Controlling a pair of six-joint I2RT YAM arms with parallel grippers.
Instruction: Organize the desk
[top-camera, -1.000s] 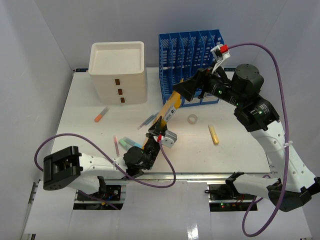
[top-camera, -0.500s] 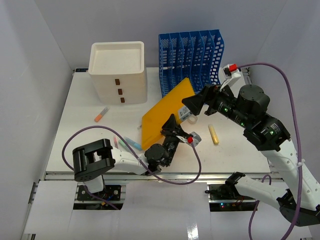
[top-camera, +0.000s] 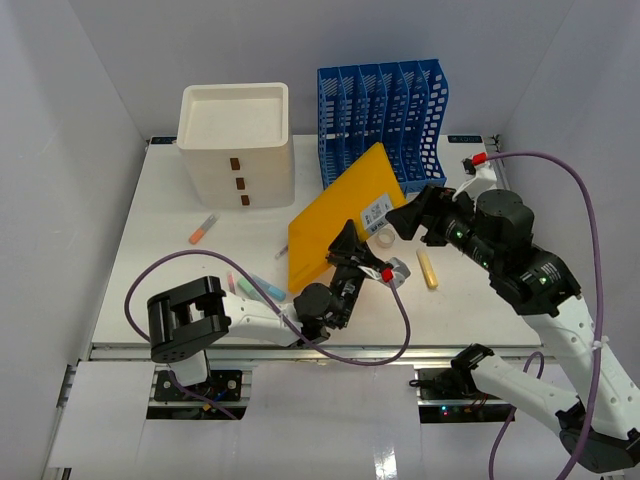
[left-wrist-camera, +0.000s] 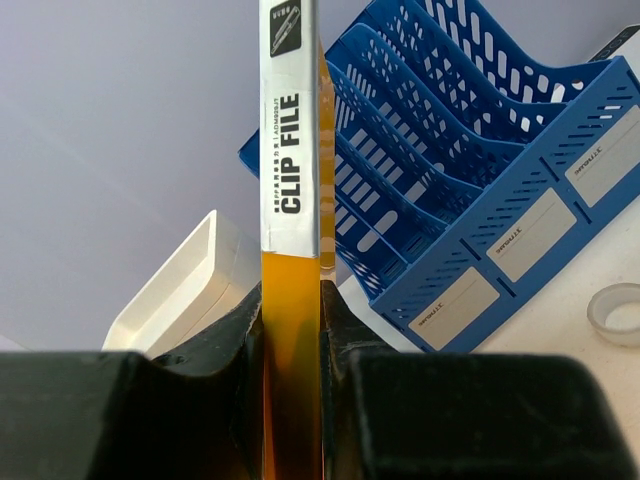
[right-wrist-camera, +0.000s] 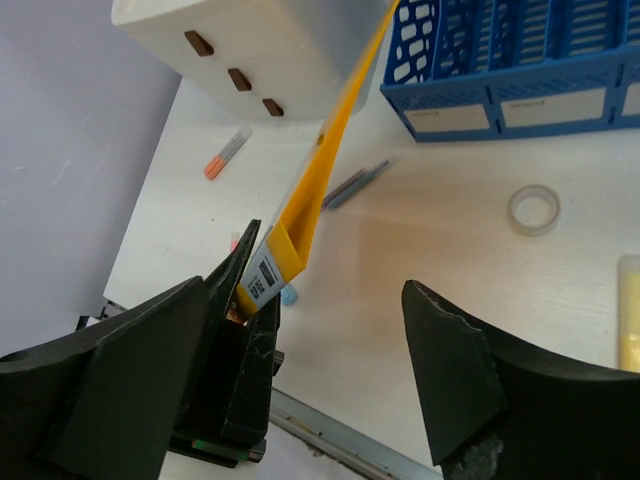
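A yellow clip file (top-camera: 335, 215) stands tilted over the white desk (top-camera: 160, 220), its broad face turned up. My left gripper (top-camera: 343, 248) is shut on its lower edge. In the left wrist view the labelled spine of the file (left-wrist-camera: 292, 190) rises between my left gripper's two black fingers (left-wrist-camera: 240, 345). My right gripper (top-camera: 400, 218) hovers open just right of the file, touching nothing. In the right wrist view the file (right-wrist-camera: 330, 160) and the left gripper (right-wrist-camera: 238, 345) show between the right gripper's spread fingers (right-wrist-camera: 470, 380).
A blue file rack (top-camera: 385, 115) and a white three-drawer box (top-camera: 237, 140) stand at the back. On the desk lie a tape roll (right-wrist-camera: 533, 209), a yellow highlighter (top-camera: 428, 268), an orange marker (top-camera: 202, 230) and several pens (top-camera: 255, 285). A metal rail (right-wrist-camera: 330, 430) edges the front.
The file swung from edge-on to face-up and shifted right with the left gripper. My right gripper came off its top, moved right and down, and its jaws narrowed a little.
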